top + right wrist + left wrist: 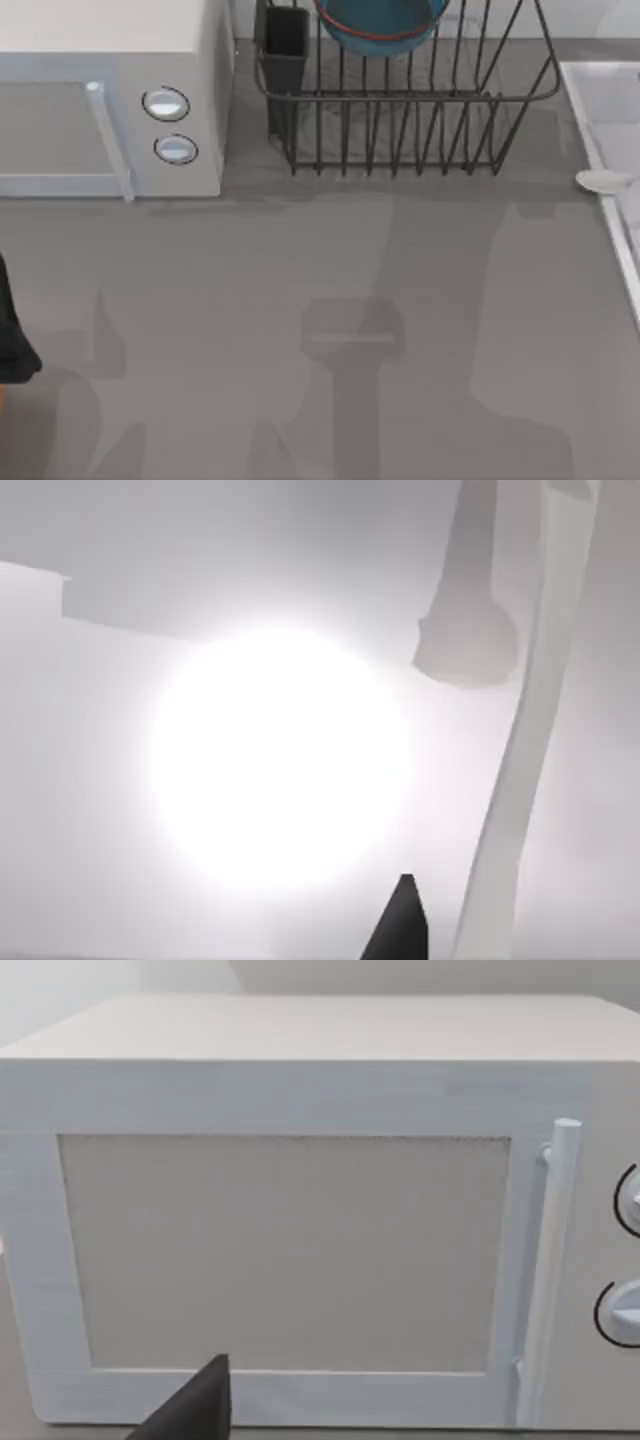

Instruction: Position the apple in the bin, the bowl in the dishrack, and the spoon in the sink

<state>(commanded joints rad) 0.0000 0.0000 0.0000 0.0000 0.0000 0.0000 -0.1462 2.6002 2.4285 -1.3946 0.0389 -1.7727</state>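
The blue bowl (380, 25) with its reddish rim sits inside the black wire dishrack (410, 130) at the back middle. The spoon (603, 180) shows its pale oval end lying over the left rim of the white sink (600, 110) at the right edge. In the right wrist view the spoon (468, 640) lies beside the sink's pale rim (520, 760), with a dark tip of my right gripper (400, 928) close by and a bright glare on the basin. A dark tip of my left gripper (195, 1408) faces the microwave door. The apple and the bin are out of view.
A white microwave (110, 90) with two round knobs stands at the back left, its door (285, 1250) shut and its handle (555, 1260) upright. A dark cutlery cup (286, 50) sits at the rack's left corner. A dark shape (15, 340) is at the table's left edge.
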